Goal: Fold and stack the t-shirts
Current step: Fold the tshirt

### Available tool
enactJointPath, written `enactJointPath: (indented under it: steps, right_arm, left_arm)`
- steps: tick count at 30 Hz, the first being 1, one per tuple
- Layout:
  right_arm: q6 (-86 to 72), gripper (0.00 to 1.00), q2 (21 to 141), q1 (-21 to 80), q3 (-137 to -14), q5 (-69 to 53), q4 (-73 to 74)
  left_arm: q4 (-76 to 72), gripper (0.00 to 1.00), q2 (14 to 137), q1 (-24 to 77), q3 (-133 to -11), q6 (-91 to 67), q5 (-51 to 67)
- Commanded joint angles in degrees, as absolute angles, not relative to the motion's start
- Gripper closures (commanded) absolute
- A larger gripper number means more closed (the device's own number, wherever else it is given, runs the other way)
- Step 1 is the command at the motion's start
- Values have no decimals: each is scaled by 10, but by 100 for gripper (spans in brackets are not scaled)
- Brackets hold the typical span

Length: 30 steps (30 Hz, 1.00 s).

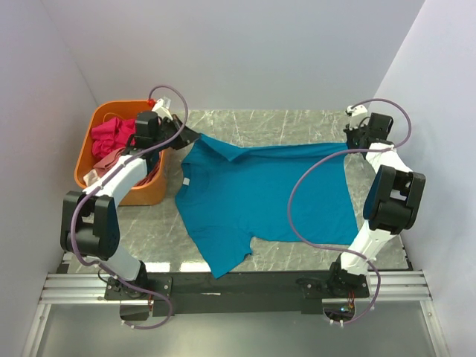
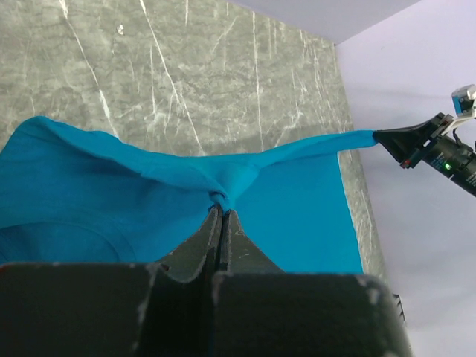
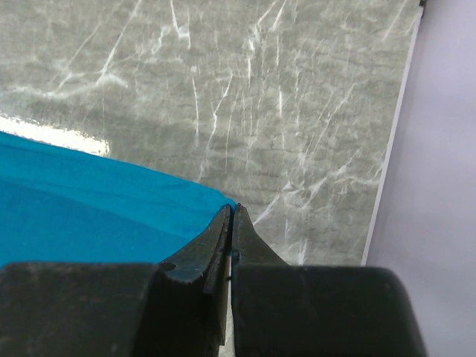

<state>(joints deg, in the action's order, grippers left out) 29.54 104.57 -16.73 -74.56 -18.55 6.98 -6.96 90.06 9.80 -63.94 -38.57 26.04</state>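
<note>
Illumination is bright, even and diffuse in all views. The teal t-shirt [image 1: 253,193] casts only faint, soft-edged shadows. A glare patch marks the table [image 3: 52,126] at the left of the right wrist view. The lower foregrounds of both wrist views are dark and defocused.

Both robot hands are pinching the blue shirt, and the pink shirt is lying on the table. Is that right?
Not quite. The pink shirt is in the orange basket, not on the table; the top view shows it. Both the left gripper and the right gripper do pinch the blue shirt.
</note>
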Motion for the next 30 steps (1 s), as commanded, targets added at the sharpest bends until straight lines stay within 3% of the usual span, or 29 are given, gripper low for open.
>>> enactJointPath:
  steps: [1, 30]
  right_arm:
    - [312, 100, 1047, -166, -763, -183, 61]
    - [341, 100, 1014, -166, -692, -177, 42]
  left_arm:
    - [-75, 99, 896, 103, -638, -381, 278]
    - [-33, 99, 853, 120, -599, -375, 256]
